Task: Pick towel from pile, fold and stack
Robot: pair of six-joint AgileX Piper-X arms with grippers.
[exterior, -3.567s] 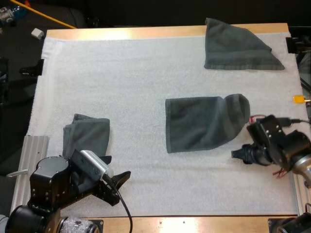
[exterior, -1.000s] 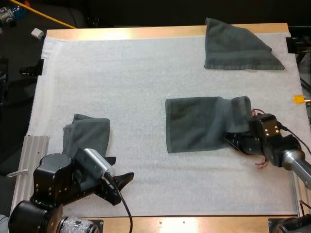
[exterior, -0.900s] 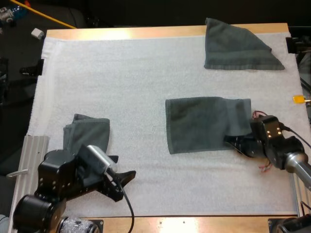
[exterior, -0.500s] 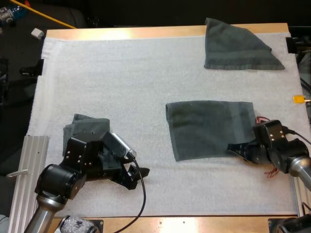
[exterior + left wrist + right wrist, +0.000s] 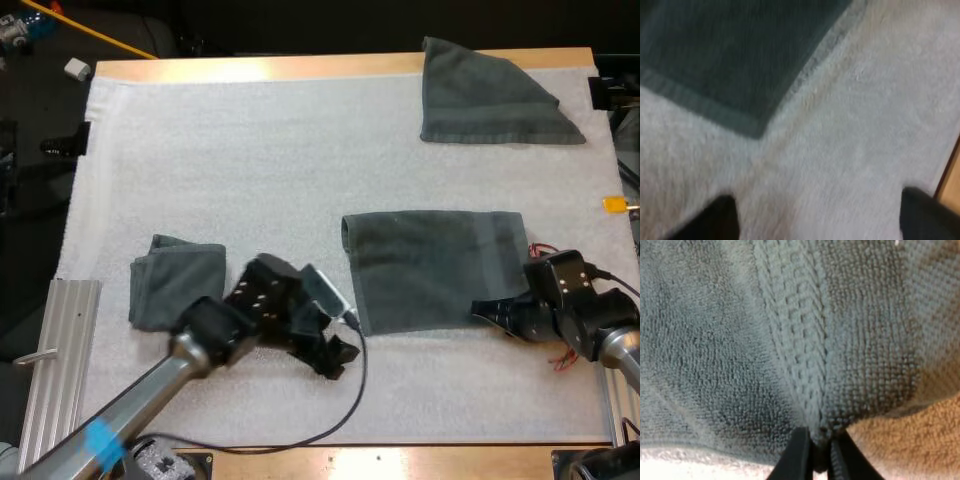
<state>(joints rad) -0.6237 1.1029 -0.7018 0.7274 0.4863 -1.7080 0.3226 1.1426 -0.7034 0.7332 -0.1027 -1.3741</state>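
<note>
My right gripper [image 5: 486, 311] is pinched tight on the flat towel [image 5: 435, 265]. In the right wrist view its two black fingers [image 5: 796, 456] squeeze a small fold of the woven hem from both sides, and the cloth bunches up just above them. That towel lies spread out on the white mat [image 5: 250, 150], right of centre, and the gripper grips it at its near right corner. My left gripper [image 5: 338, 356] hovers low over bare mat just beside the towel's near left corner, its fingers [image 5: 720, 220] wide apart and touching nothing. A folded towel [image 5: 175, 280] sits near the mat's left side, well apart from the flat one. A loose towel [image 5: 490, 95] lies at the far right corner.
</note>
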